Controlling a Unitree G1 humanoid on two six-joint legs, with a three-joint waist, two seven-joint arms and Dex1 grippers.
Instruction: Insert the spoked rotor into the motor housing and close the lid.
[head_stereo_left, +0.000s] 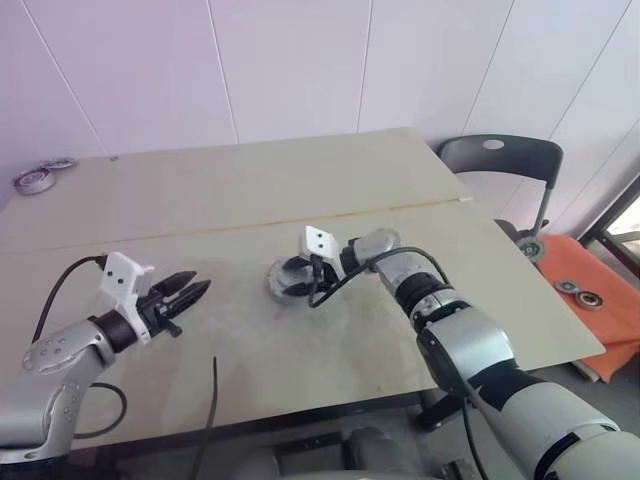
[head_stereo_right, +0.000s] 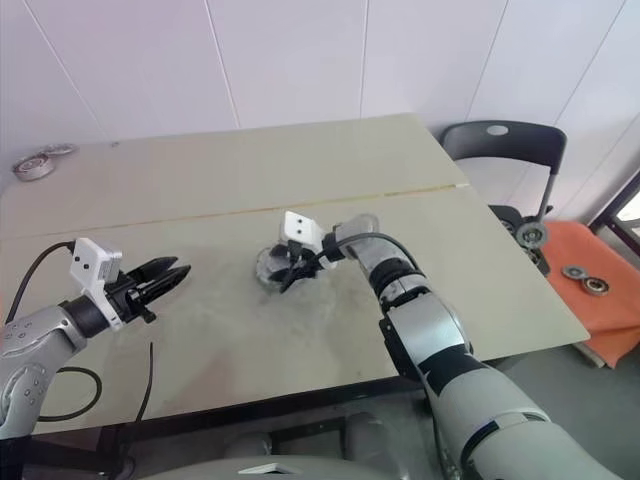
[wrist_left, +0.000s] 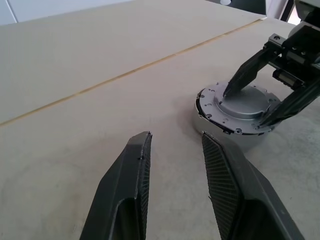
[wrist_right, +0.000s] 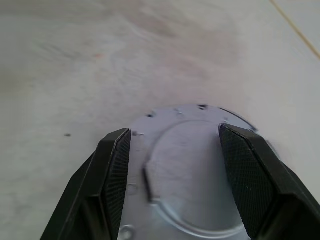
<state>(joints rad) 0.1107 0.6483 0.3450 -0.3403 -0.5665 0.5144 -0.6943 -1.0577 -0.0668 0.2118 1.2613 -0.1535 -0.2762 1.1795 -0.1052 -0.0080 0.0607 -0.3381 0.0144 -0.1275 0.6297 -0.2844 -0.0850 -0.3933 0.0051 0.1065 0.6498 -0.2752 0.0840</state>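
Right gripper (wrist_right: 172, 165) sits spread open over the silver lid (wrist_left: 243, 102) on the motor housing (wrist_left: 235, 125), probably pressing it down, while the left gripper (head_stereo_left: 186, 291) waits well off to the side, half open and empty.

Pale beige table (head_stereo_left: 250, 190), a thin tan line crossing the middle of the frame. At centre, the motor housing (wrist_left: 235, 112) wears a plain silvery-grey lid (wrist_right: 185, 165) dotted with small dark holes around its rim. Both grippers, left gripper (head_stereo_left: 185, 292) and right gripper (head_stereo_left: 300, 280), have black fingers (wrist_left: 127, 195) with a fine cross-hatched pad texture. Black chair (head_stereo_left: 500, 160) at upper right, orange surface (head_stereo_left: 590, 300) at the right edge, white panelled wall (head_stereo_left: 300, 60) along the top.
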